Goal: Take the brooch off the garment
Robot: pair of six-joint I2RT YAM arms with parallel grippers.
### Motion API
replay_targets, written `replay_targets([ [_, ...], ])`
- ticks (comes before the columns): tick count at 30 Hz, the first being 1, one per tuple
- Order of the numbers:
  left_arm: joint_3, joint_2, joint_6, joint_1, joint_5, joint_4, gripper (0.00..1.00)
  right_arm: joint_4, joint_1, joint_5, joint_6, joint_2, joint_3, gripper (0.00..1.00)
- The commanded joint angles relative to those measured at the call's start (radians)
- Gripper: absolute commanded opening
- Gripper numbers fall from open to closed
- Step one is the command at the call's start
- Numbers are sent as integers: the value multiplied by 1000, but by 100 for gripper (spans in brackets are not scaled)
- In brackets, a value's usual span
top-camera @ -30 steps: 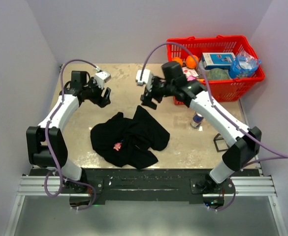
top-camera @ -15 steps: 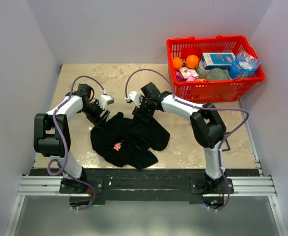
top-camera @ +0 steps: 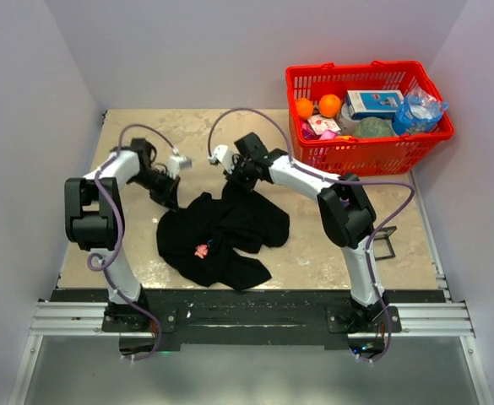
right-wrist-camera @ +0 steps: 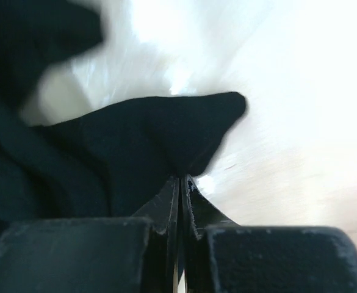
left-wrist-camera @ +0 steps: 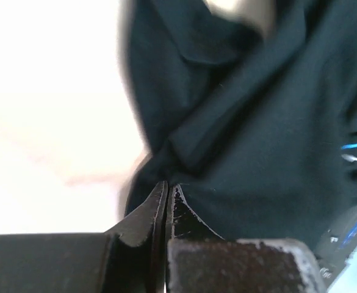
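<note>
The garment [top-camera: 230, 232], a black T-shirt, lies crumpled at the table's front middle. On its lower left part sits the brooch [top-camera: 201, 251], small and pink. My left gripper [top-camera: 169, 196] is at the shirt's far left corner. In the left wrist view its jaws [left-wrist-camera: 167, 183] are pressed together, pinching a fold of black cloth [left-wrist-camera: 257, 122]. My right gripper [top-camera: 232, 179] is at the shirt's far right corner. The right wrist view shows it [right-wrist-camera: 181, 177] shut on a pointed flap of cloth [right-wrist-camera: 135, 140]. Neither wrist view shows the brooch.
A red basket [top-camera: 361, 67] at the back right holds two oranges [top-camera: 304, 107], a blue-and-white box [top-camera: 373, 103] and other packets. A small black wire stand [top-camera: 384, 243] sits at the right edge. Walls close in the table on three sides.
Both arms came down from the back of the table to the shirt's far edge. Both sets of jaws went from open to shut, and the shirt's far corners are drawn out slightly.
</note>
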Motion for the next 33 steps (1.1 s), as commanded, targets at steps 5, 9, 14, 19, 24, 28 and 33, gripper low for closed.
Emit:
replay_targets([
  [5, 614, -166, -185, 100, 94, 65, 0, 148, -79, -31, 67, -152, 341, 0],
  [9, 713, -229, -217, 100, 16, 190, 0, 253, -131, 35, 127, -228, 343, 0],
  [14, 704, -361, -202, 99, -57, 304, 0, 325, -165, 81, 206, -326, 311, 0],
  [19, 651, -494, -146, 97, -191, 330, 0, 362, -166, 55, 231, -425, 246, 0],
  [24, 502, -637, -59, 97, -370, 517, 0, 362, -165, 81, 256, -502, 226, 0],
  [28, 470, -689, -33, 84, -381, 516, 24, 342, -165, 102, 227, -576, 170, 0],
  [33, 355, -708, -69, 51, -291, 462, 62, 242, -166, 102, 253, -689, -11, 0],
])
